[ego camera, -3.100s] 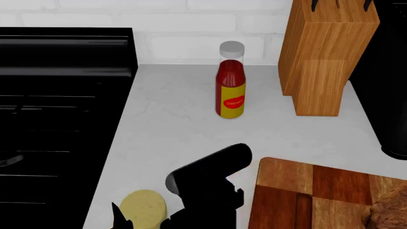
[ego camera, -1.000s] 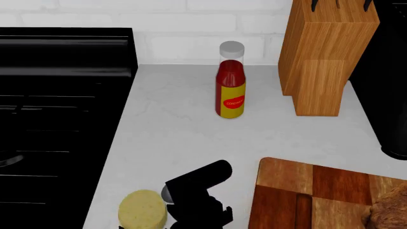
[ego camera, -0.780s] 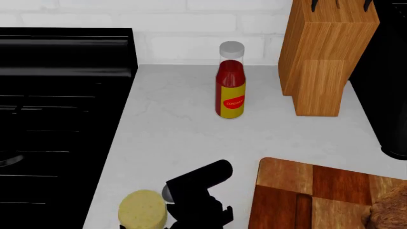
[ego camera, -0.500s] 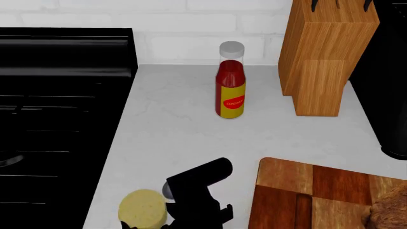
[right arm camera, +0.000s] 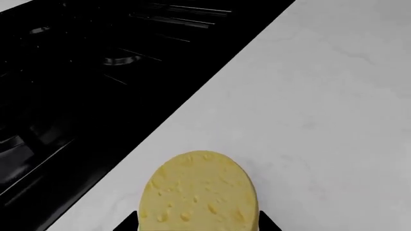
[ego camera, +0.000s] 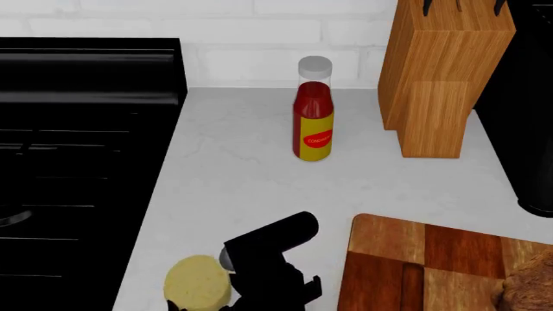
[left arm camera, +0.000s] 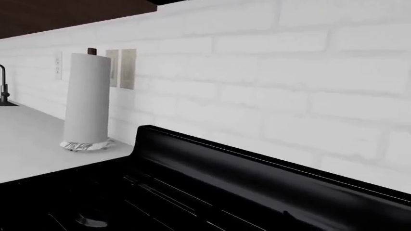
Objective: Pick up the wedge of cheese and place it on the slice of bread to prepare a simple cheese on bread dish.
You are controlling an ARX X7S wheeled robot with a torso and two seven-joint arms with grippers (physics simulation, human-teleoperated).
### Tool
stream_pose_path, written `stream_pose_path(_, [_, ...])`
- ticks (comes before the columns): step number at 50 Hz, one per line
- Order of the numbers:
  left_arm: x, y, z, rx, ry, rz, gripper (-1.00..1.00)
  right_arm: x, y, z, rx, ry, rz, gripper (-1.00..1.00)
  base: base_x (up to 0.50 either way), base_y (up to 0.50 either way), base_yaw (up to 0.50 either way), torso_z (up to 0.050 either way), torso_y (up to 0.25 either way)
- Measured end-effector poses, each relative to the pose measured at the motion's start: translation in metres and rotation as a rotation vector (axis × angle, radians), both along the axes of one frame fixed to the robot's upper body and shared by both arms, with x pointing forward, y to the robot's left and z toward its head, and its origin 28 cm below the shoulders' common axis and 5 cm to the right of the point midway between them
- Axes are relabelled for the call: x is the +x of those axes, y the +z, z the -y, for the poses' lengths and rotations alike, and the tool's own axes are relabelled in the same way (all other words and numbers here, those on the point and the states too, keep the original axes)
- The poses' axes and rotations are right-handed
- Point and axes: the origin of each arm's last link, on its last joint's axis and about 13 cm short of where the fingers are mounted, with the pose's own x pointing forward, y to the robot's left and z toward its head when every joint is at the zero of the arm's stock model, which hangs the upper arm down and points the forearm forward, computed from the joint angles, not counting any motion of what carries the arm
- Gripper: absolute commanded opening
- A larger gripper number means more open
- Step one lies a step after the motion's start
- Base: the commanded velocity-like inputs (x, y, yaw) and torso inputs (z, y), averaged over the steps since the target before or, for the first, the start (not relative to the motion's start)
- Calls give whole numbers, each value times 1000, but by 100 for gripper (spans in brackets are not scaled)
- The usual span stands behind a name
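Observation:
The wedge of cheese (ego camera: 197, 283) is a pale yellow porous puck at the near edge of the white counter, beside the stove. In the right wrist view the cheese (right arm camera: 200, 192) sits between my right gripper's (right arm camera: 199, 225) two black fingers, which press on both its sides. My right arm (ego camera: 268, 256) reaches down just right of the cheese. The slice of bread (ego camera: 529, 286) shows only as a brown crusty edge at the near right, on the chequered cutting board (ego camera: 415, 259). My left gripper is not seen in any view.
A red-and-yellow condiment bottle (ego camera: 313, 110) stands mid-counter. A wooden knife block (ego camera: 441, 78) stands at the back right, with a black appliance (ego camera: 531, 110) beside it. The black stove (ego camera: 78, 162) fills the left. The left wrist view shows a paper towel roll (left arm camera: 86, 98).
Since three seconds ago my right arm has drawn back and lower beside the cheese. In the last second the cheese and gripper shifted very slightly right.

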Motion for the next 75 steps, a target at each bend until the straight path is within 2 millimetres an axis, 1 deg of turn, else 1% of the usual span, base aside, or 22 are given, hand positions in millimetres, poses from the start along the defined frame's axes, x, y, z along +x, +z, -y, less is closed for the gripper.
stream_pose_path(11, [1, -3, -3, -1, -3, -4, 100, -12, 33, 11, -33, -65, 104, -100, 0, 0, 0, 0, 0])
stream_pose_path(23, [2, -4, -5, -1, -6, -9, 100, -31, 77, 34, -63, -224, 241, -100, 0, 0, 0, 0, 0])
stream_pose_path(36, [2, -4, -4, -5, -4, -13, 100, -60, 106, 62, -98, -419, 367, -100, 0, 0, 0, 0, 0])
stream_pose_path(43, [4, -6, -2, -6, -4, -18, 100, -76, 115, 77, -104, -527, 402, -100, 0, 0, 0, 0, 0])
stream_pose_path(49, [5, -7, -1, -7, -5, -19, 100, -85, 120, 86, -114, -593, 407, -100, 0, 0, 0, 0, 0])
stream_pose_path(64, [6, -8, -2, -8, -3, -18, 100, -103, 123, 108, -119, -750, 385, -100, 0, 0, 0, 0, 0])
stream_pose_path(75, [5, -8, -2, -8, -3, -16, 100, -111, 124, 122, -116, -854, 375, -100, 0, 0, 0, 0, 0])
